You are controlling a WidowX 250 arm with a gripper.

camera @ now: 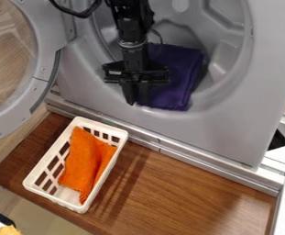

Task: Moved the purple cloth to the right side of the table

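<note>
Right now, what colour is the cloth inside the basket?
The cloth is bright orange; it shows best in the camera view, inside the white basket.

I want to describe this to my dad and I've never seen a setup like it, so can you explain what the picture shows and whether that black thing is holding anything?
The black thing is a robot arm, coming in from the top edge and ending in a gripper. A camera looks down at a slant from outside an open, round-doored machine, which looks like a washer or dryer. Inside the opening lies a purple cloth, with the gripper right at its left part; whether it grips the cloth, I can't tell. In front, on a brown wooden surface, a white basket holds an orange cloth.
</note>
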